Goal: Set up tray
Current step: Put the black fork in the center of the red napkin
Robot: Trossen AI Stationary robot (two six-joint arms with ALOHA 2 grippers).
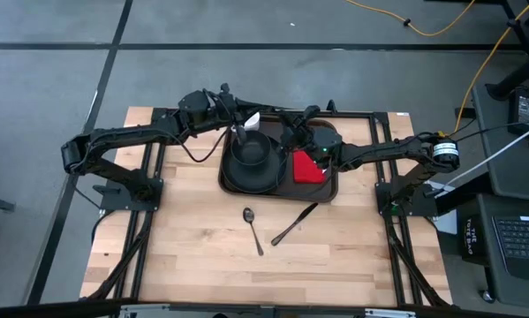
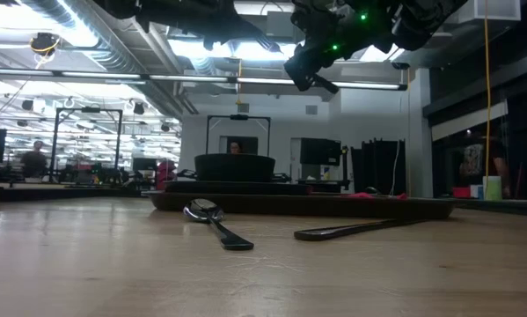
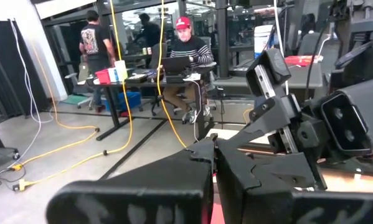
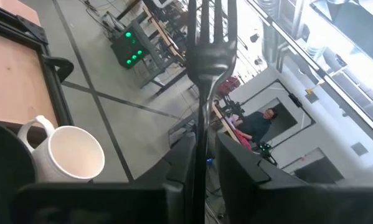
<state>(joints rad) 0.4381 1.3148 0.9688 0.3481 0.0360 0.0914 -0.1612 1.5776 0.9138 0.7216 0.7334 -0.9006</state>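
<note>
Tray [image 1: 286, 190] lying toward the far middle of the wooden table [image 1: 193, 247], long side across, with a round black dish [image 1: 251, 159] on its left half and a red napkin [image 1: 306, 168] on its right half, just beside the dish. Right gripper [image 4: 202, 155] raised above the tray's far right part, fingers pinched nearly together on the handle of a metal fork [image 4: 206, 56], tines jutting out past the fingertips, the fork clear of tray and table. Left gripper [image 3: 212, 180] up over the tray's far left edge, fingers pressed fully together with nothing seen between them. White mug [image 4: 68, 155] in the right wrist view, lying below and beyond the held fork; cannot tell from that view what it rests on. On the bare wood nearer than the tray, a spoon [image 1: 253, 228] and a dark knife [image 1: 295, 223], apart from each other and from the tray's near rim, the knife tilted with its far end toward the tray's right corner. Wide open board to left and right of the tray and along the whole near edge. From the low view, both grippers high above the tray's rim, with free air between them and the dish.
</note>
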